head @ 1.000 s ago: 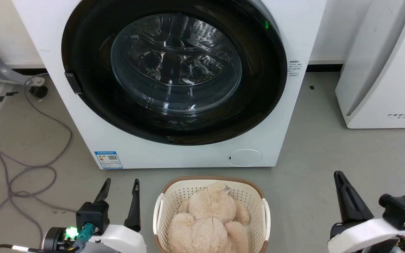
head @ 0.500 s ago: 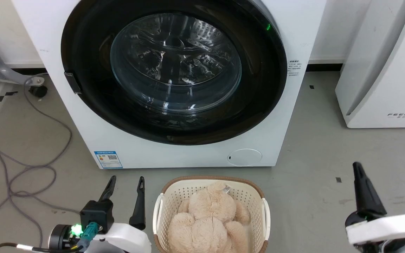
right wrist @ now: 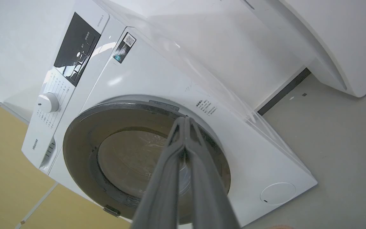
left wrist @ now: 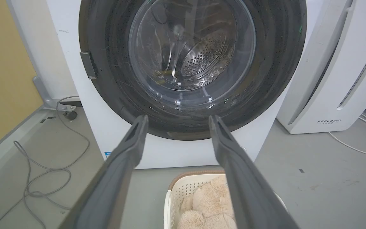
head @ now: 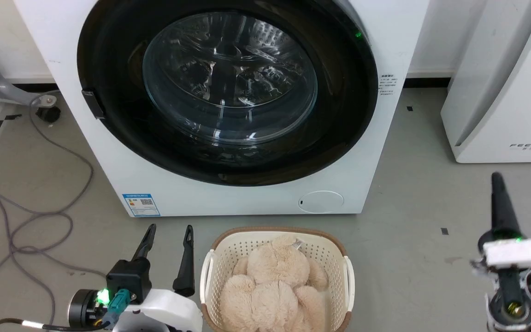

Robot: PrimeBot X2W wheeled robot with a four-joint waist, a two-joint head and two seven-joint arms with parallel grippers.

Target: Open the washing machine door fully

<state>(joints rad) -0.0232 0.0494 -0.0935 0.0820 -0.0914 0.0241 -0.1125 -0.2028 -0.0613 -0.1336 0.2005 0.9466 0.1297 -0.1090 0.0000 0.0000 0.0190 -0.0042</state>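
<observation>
While left claw (head: 171, 228) gapes low, right claw (head: 496, 180) pinched, higher.

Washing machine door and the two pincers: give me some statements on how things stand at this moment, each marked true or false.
1. The washing machine door is closed flat against the washing machine. True.
2. The left pincer is shut. False: its two fingers stand apart, open, with nothing between them.
3. The right pincer grips the rim of the door. False: it is shut on nothing and is over the floor to the right of the machine, clear of it.
4. A basket holding a beige plush toy stands on the floor in front of the machine. True.
</observation>
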